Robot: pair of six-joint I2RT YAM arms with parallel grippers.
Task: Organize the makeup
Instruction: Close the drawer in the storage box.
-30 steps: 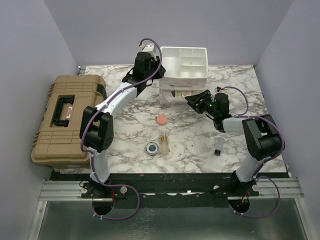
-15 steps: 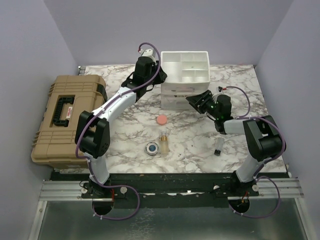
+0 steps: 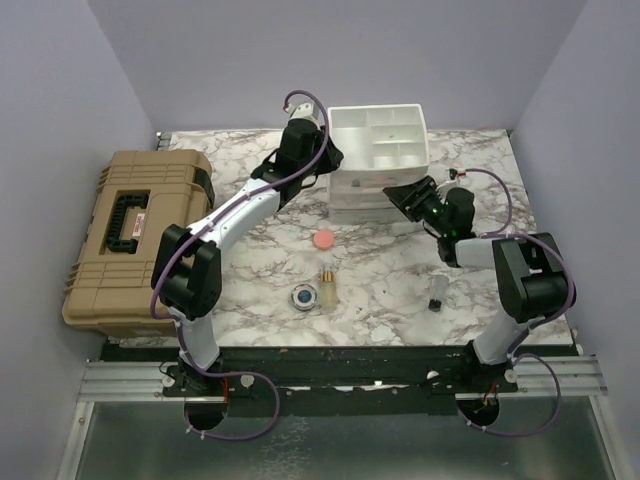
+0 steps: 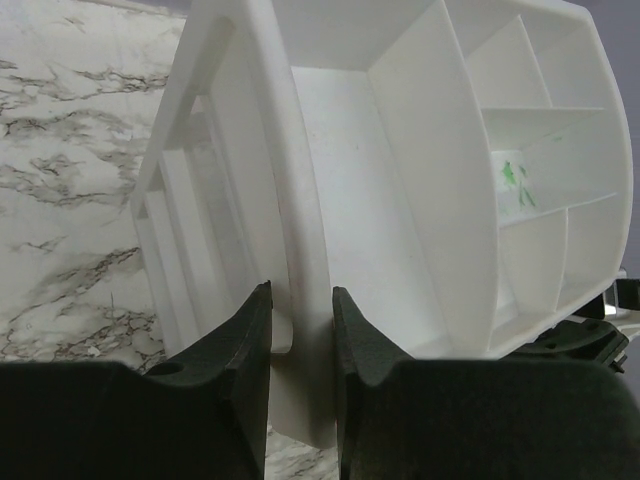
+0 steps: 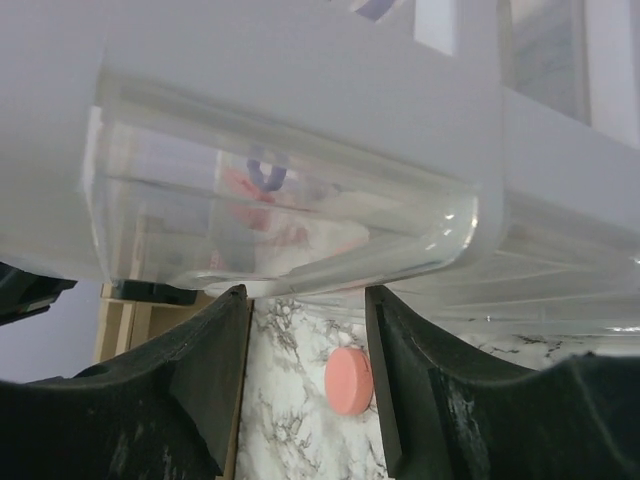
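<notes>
My left gripper is shut on the left wall of the white organizer, one finger on each side of it. My right gripper stands open at the organizer's front right, just under the lip of a clear drawer, with nothing between its fingers. On the marble in front lie the pink round puff, the round blue compact, the small amber bottle and, to the right, a tiny dark vial. Pale and reddish things show blurred through the drawer.
A big tan hard case lies shut at the table's left edge. Purple walls close in the back and both sides. The arms' bases stand on the black rail at the near edge.
The organizer has slid to the right and slightly forward, with my left gripper still shut on its wall. My right gripper has moved right along its front, and its jaws have widened a little.
</notes>
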